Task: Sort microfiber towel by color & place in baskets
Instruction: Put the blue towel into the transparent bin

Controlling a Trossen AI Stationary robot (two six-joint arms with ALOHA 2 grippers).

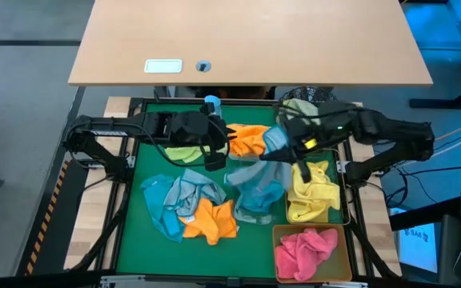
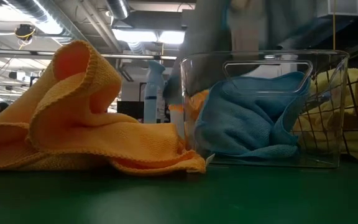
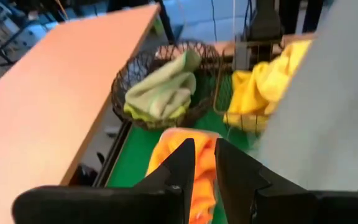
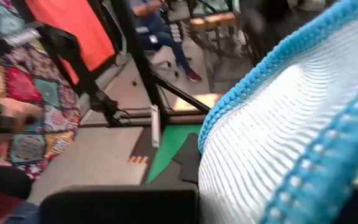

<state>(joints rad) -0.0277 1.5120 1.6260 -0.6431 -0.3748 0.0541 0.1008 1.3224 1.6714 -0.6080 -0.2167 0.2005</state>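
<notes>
The right gripper [image 1: 282, 148], clamped on a grey-blue towel [image 1: 272, 138], held it above the clear tub [image 1: 256, 196] for sorting, while the left gripper [image 1: 214, 152] hung part-open over the mat, empty.

We see open mat [image 1: 138, 240] mostly along its left edge and at the front left and middle. Loose towels [image 1: 190, 206] fill the middle. Along the right edge stand the wire basket [image 1: 314, 196] and amber tub [image 1: 310, 252]. Both arms cross the back, above the clear tub [image 1: 258, 192].
</notes>
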